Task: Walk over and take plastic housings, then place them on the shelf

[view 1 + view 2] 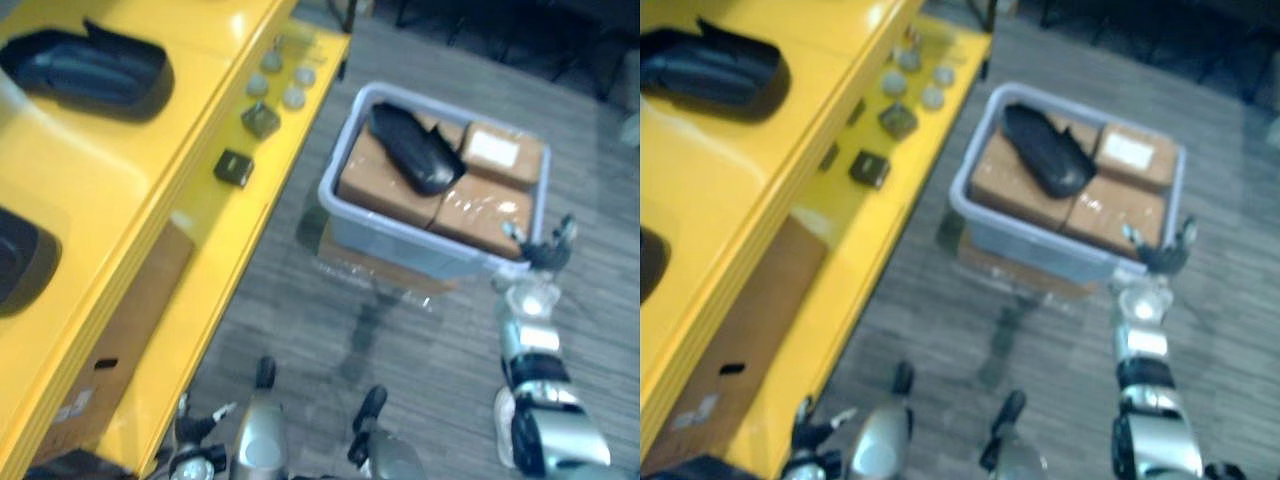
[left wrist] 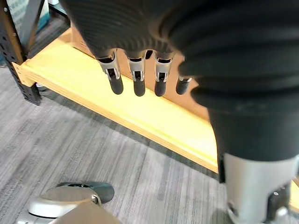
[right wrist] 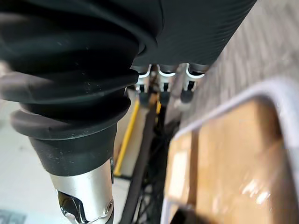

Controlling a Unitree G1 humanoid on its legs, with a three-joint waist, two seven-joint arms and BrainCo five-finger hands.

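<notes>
A black plastic housing [image 1: 90,70] lies on the yellow shelf [image 1: 120,190]. The left hand [image 2: 137,70] hangs beside it, fingers straight. A second housing [image 1: 415,150] tops cardboard boxes [image 1: 480,215] in the grey bin [image 1: 400,245], and one box's white label [image 1: 492,147] is unreadable. The right hand [image 1: 545,250], fingers spread, hovers at the bin's near corner.

Housing [image 1: 415,148] in bin [image 1: 430,255], R of shelf [image 1: 200,60]

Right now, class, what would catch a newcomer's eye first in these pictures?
A big yellow shelf takes up the left side, with a black housing lying on its upper level. On the floor to its right stands a grey bin of brown boxes, a second black housing lying across them. The robot's right hand hovers by the bin's near right corner.
</notes>
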